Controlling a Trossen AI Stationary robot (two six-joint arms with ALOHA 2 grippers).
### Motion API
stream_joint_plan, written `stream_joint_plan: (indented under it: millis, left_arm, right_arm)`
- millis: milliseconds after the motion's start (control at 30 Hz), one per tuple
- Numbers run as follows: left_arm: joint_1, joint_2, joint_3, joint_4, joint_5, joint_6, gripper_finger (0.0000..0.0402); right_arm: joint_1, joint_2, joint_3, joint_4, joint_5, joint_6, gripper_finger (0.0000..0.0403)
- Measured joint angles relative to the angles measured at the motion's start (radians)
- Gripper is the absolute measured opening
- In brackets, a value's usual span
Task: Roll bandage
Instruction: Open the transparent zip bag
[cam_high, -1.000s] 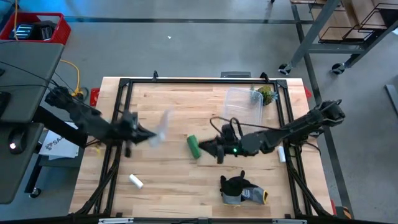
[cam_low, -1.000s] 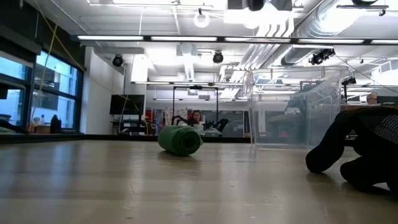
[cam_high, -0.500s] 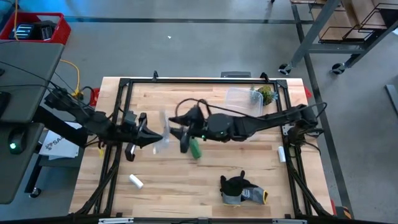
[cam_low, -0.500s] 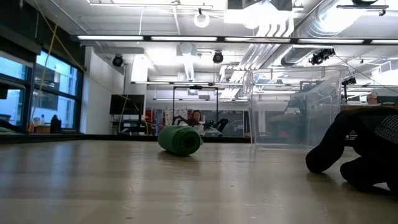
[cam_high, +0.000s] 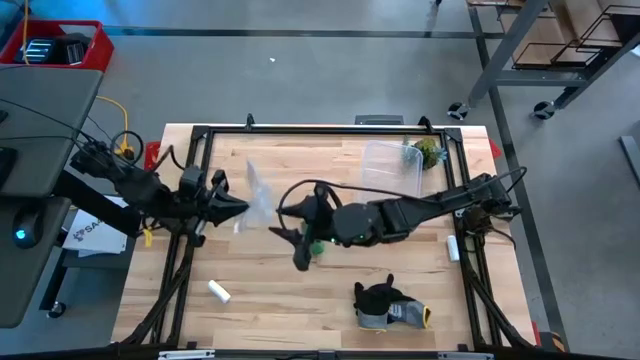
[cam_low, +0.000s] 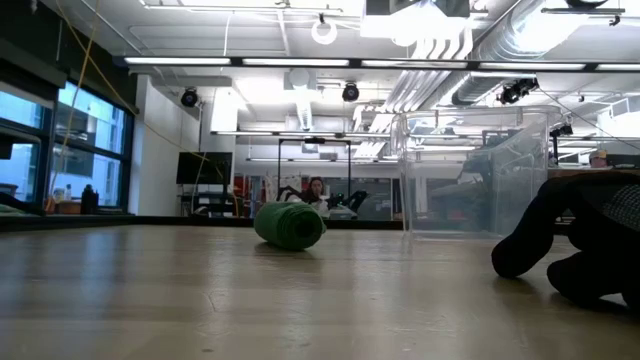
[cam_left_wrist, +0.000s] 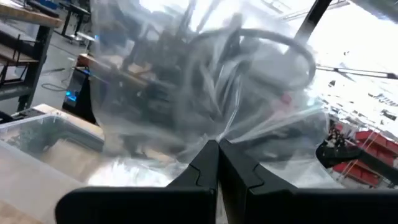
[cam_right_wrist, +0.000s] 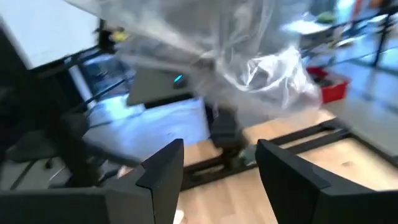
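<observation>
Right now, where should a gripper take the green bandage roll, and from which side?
The bandage roll lies on its side on the table. Probably best: come from above and pinch across its rounded body near the middle; its flat ends are harder to hold.

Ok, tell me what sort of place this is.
Probably a robotics lab or workshop: a wooden table in a black metal frame, exposed ceiling ducts, and wheeled racks on a bare concrete floor.
</observation>
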Motion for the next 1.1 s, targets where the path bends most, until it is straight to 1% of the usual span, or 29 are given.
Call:
stream_joint_plan:
  millis: [100,233,367,467,567,733,900,1100]
  left_arm:
    - [0.0,-0.001,0.0,0.007,0.0,0.0,0.0]
    - [0.0,0.012,0.0,0.081,-0.008,0.021,0.0]
    - [0.001,0.032,0.0,0.155,-0.009,0.034,0.0]
    - [0.008,0.052,0.0,0.176,-0.011,0.013,0.0]
    - [0.023,0.077,0.0,0.186,-0.014,0.008,0.0]
    - [0.058,0.104,0.0,0.243,-0.028,0.016,0.0]
    - [0.075,0.122,0.001,0.267,0.008,0.008,0.0]
    - [0.075,0.127,0.001,0.266,0.02,-0.006,0.0]
  right_arm:
    - [-0.004,0.0,0.0,0.074,0.062,-0.053,0.0195]
    - [-0.018,-0.001,0.0,0.201,0.009,-0.13,0.0195]
    - [-0.032,0.0,0.0,0.216,0.004,-0.198,0.0195]
    - [-0.04,-0.001,0.0,0.242,-0.026,-0.238,0.0195]
    - [-0.04,-0.001,0.0,0.238,-0.007,-0.283,0.0195]
    - [-0.036,0.0,0.0,0.239,-0.021,-0.321,0.019]
    - [-0.032,0.0,0.0,0.232,0.033,-0.332,0.0174]
    - [-0.033,0.0,0.0,0.232,0.038,-0.342,0.0149]
